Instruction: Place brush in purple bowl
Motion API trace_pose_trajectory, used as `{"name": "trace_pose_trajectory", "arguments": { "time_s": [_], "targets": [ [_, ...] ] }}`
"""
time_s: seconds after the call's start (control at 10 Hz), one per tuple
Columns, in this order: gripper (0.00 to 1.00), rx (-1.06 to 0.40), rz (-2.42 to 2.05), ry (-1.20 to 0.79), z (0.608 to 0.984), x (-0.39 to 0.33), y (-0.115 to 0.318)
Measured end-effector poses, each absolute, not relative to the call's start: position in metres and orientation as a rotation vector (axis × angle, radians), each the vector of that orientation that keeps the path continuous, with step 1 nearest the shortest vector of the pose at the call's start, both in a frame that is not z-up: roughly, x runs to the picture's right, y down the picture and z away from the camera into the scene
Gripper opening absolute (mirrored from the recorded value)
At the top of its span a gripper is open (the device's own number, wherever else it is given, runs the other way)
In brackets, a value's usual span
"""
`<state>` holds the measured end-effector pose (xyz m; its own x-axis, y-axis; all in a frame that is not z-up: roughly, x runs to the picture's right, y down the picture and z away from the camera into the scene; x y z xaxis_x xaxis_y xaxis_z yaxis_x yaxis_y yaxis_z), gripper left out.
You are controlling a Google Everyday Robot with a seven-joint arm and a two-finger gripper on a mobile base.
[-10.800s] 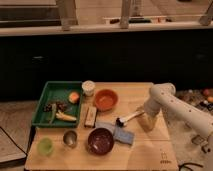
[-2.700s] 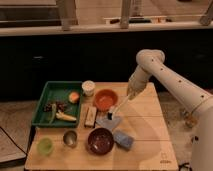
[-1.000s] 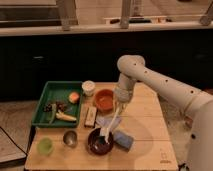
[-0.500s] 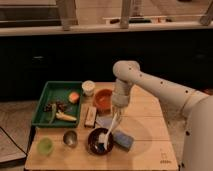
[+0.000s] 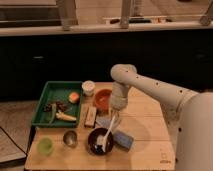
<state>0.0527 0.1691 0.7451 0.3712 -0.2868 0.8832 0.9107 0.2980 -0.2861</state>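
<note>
Positioned just above the purple bowl [image 5: 99, 141], the end effector [image 5: 115, 111] is held at the rear right of the bowl's rim, with the arm reaching down over the orange bowl [image 5: 103, 98]. The brush [image 5: 106, 136] is gripped at this moment. The brush is slanted steeply, its pale handle running down from the end effector so that its lower end sits inside the purple bowl, a pose suited to lowering it in without tipping the bowl. A blue sponge [image 5: 122, 140] is seen just beside the bowl on the wooden surface [image 5: 145, 145], and a green tray [image 5: 45, 102] lies well apart, to the left.
</note>
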Motion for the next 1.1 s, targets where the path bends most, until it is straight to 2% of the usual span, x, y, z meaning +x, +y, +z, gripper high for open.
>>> {"name": "trace_pose_trajectory", "arguments": {
  "time_s": [0.4,0.6,0.7,0.8,1.1],
  "targets": [
    [0.55,-0.941,-0.918,-0.833,0.7481,0.0502,0.1706],
    [0.72,-0.939,-0.915,-0.829,0.748,0.0489,0.1699],
    [0.78,-0.938,-0.916,-0.828,0.7478,0.0472,0.1694],
    [0.8,-0.938,-0.918,-0.826,0.7482,0.0455,0.1692],
    [0.8,-0.938,-0.919,-0.823,0.7494,0.0443,0.1687]
  ]
}}
